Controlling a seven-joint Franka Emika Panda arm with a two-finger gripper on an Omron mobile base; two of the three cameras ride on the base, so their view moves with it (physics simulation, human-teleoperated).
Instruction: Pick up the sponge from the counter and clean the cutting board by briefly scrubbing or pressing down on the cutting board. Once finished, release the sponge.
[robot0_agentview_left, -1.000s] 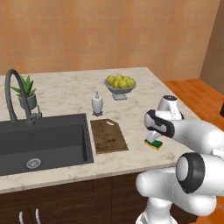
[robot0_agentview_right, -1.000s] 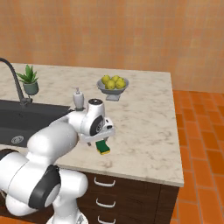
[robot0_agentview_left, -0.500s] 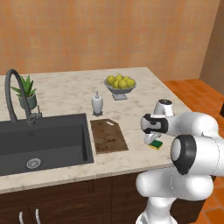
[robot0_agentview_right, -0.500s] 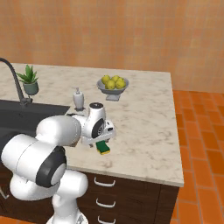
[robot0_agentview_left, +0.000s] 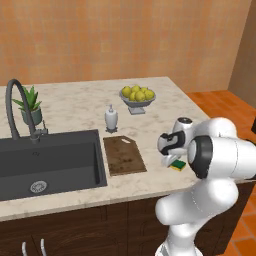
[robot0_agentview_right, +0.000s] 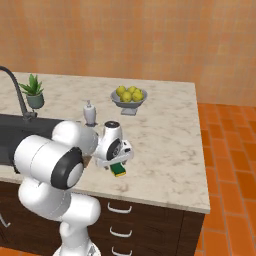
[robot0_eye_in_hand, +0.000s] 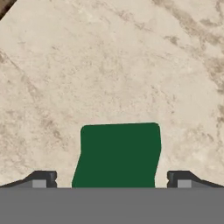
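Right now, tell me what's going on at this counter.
The robot arm has its gripper lowered over the sponge, which lies on the counter just right of the cutting board. In the hand view the two fingertips stand open on either side of the sponge's green top, apart from it, so it is not gripped yet. The cutting board is untouched, next to the sink.

Orange tiled wall behind; terracotta tile floor at right; dark wood cabinets with drawer handles
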